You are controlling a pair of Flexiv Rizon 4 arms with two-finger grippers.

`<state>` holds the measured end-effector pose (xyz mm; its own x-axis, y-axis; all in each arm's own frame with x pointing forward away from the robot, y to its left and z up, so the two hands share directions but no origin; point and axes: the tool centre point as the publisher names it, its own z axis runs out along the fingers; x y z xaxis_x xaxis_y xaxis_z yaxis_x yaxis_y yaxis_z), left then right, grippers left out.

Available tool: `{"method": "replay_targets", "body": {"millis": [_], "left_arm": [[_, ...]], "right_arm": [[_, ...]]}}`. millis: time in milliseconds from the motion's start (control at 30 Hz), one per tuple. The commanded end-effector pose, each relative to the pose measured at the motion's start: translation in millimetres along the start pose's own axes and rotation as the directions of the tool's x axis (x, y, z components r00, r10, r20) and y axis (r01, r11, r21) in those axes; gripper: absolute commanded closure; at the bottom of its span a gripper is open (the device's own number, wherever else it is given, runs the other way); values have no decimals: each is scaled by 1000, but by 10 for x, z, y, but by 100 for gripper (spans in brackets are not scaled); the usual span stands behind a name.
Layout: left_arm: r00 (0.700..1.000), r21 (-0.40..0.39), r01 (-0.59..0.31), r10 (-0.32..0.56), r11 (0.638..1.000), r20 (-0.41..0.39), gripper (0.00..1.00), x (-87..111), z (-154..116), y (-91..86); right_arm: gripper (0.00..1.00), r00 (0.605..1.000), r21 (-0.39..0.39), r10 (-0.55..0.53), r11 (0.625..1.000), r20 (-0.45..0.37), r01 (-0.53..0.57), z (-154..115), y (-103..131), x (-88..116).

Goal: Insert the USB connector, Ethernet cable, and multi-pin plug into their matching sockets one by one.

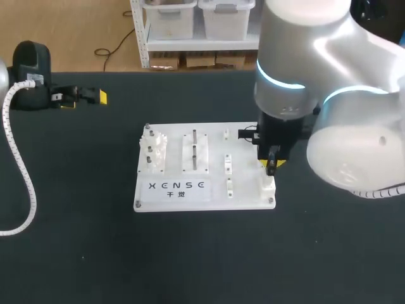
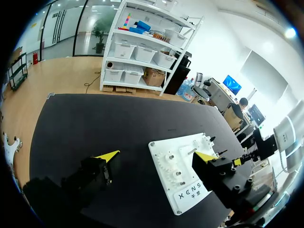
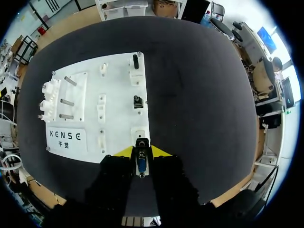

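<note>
One white board (image 1: pixel 190 196); two arms, with left gripper (image 2: pixel 159 155) and right gripper (image 3: pixel 141 153); three dark plugs (image 3: pixel 137 100) (one clamped in the right gripper's fingers) along the board's three o'clock edge.

Board (image 1: pixel 243 183) corner behind right arm (image 1: pixel 297 57)

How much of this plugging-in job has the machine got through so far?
Roughly two thirds, it seems. On the white board, the far dark connector and the middle dark connector already sit in sockets. The right gripper is shut on the multi-pin plug, at the last socket; whether it is seated, I cannot tell. The left gripper is open, off the board.
</note>
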<state>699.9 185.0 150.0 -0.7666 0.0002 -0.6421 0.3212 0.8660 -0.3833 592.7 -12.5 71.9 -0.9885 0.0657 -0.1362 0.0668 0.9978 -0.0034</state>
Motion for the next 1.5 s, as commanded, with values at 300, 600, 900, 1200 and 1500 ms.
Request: {"method": "replay_targets", "body": {"millis": [300, 600, 900, 1200, 1500], "left_arm": [[1000, 0, 0, 0, 1000, 0, 0, 0, 0, 0], [1000, 0, 0, 0, 1000, 0, 0, 0, 0, 0], [1000, 0, 0, 0, 1000, 0, 0, 0, 0, 0], [1000, 0, 0, 0, 1000, 0, 0, 0, 0, 0], [1000, 0, 0, 0, 1000, 0, 0, 0, 0, 0]], "right_arm": [[100, 1000, 6, 7, 1000, 5, -7, 48, 27, 7], [100, 1000, 11, 11, 1000, 9, -11, 71, 39, -15], [100, 1000, 14, 15, 1000, 12, -15, 79, 34, -47], [100, 1000, 17, 11, 1000, 7, -12, 90, 26, -46], [100, 1000, 10, 11, 1000, 3, -11, 76, 17, -51]]}}
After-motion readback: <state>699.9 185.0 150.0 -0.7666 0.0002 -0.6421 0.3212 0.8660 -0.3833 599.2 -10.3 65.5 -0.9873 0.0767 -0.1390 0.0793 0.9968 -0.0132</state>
